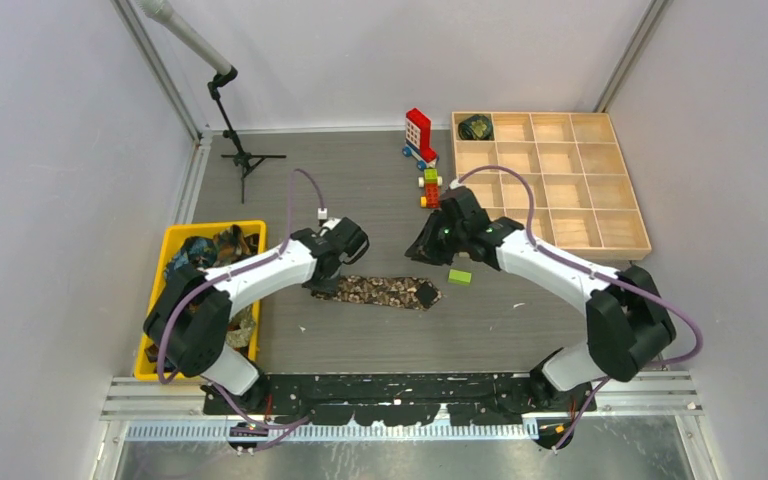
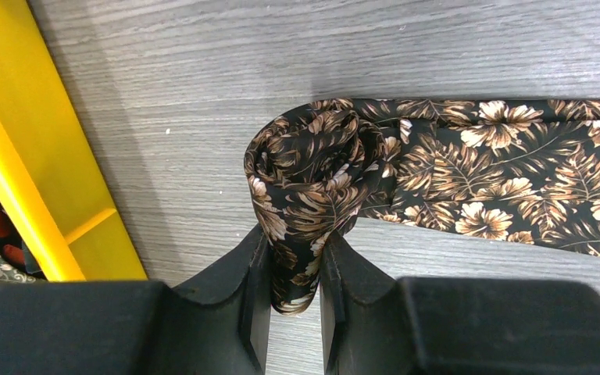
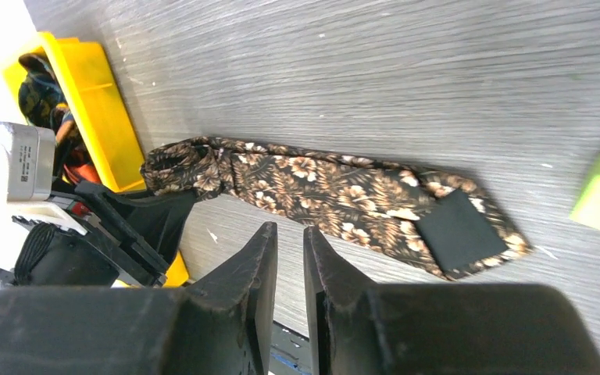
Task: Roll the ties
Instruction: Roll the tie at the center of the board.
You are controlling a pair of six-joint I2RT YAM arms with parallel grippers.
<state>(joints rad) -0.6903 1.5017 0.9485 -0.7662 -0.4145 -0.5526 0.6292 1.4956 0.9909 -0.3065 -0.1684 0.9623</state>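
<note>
On your bench (image 1: 380, 340), the wooden compartment tray (image 1: 628, 245) at upper right holds one rolled tie (image 1: 476, 127) in its top-left cell. The yellow bin (image 1: 175, 240) at left holds loose ties (image 1: 215, 245). The brown floral tie (image 1: 385, 291) lies mid-frame, only its left end coiled and most of it flat. Your left end effector (image 2: 297, 238) pinches that coil; the right end effector (image 3: 291, 234) hangs barely spread, empty. Much rolling remains, I judge.

2 arms (image 1: 260, 275) w/ white links, blk joints, purple cables (image 1: 292, 200), blk fingers (image 2: 234, 305).
</note>
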